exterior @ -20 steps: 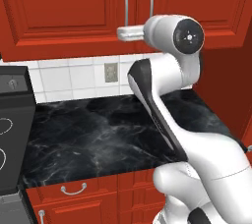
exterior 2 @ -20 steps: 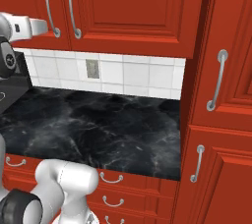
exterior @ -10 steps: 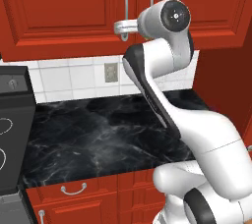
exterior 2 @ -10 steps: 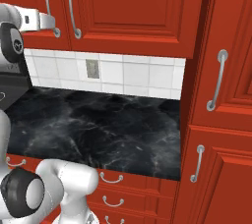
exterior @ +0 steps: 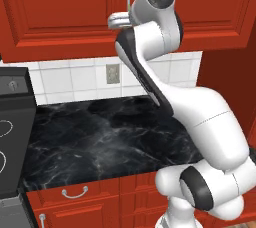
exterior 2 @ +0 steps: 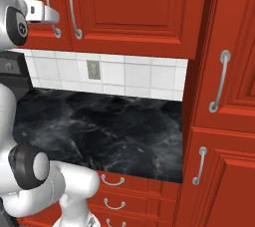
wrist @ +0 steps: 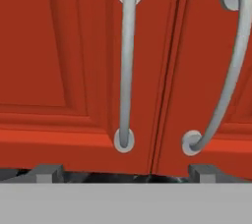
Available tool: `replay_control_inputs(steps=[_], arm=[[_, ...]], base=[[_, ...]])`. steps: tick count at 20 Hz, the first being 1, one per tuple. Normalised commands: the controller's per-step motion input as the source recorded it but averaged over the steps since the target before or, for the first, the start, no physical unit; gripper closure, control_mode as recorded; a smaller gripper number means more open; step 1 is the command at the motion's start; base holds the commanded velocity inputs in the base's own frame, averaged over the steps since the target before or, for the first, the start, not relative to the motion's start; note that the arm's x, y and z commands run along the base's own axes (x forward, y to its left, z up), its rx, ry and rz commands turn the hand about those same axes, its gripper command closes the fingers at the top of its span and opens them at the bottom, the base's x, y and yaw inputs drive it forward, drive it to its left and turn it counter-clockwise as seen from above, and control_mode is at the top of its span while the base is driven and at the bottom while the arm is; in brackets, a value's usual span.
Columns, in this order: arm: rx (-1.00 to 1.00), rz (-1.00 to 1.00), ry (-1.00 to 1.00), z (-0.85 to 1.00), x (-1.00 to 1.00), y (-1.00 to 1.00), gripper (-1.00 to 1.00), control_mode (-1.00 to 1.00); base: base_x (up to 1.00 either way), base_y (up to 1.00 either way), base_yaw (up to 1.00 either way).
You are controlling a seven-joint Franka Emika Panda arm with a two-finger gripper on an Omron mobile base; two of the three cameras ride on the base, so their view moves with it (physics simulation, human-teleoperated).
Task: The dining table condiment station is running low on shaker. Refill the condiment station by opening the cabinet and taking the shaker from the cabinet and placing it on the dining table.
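the cabinet [wrist: 64,46] was shut, its 2 doors dead ahead of the gripper [wrist: 123,171]. jaws were spread wide, holding nothing. the left handle [wrist: 126,61] ran 12 to 6, sitting at 12 o'clock from the fingertips [wrist: 47,173].

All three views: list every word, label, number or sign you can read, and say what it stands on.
None can be read.
The cabinet doors and their silver handles carry no lettering.
The wall outlet on the white tiles shows no marking.
The stove has white ring outlines on its top and a small pale dial on its back panel, too blurred to read.
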Motion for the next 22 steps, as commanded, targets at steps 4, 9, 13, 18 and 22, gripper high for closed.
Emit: replay_control_inputs(steps=[4, 9, 13, 18, 22], arm=[[-0.01, 0.0, 0.06, 0.0, 0.31, 0.25, -1.0, -1.0], [0.0, 0.0, 0.01, 0.0, 0.28, 0.08, -1.0, -1.0], [0.0, 0.0, 0.0, -0.01, 0.27, 0.0, -1.0, -1.0], [0.0, 0.0, 0.0, -0.04, 0.3, 0.0, -1.0, -1.0], [0.0, 0.0, 0.0, -0.09, 0.27, 0.0, -1.0, -1.0]], base=[[0.0, 0.0, 0.0], [0.0, 0.0, 0.0], [0.0, 0.0, 0.0], [0.0, 0.0, 0.0], [0.0, 0.0, 0.0]])
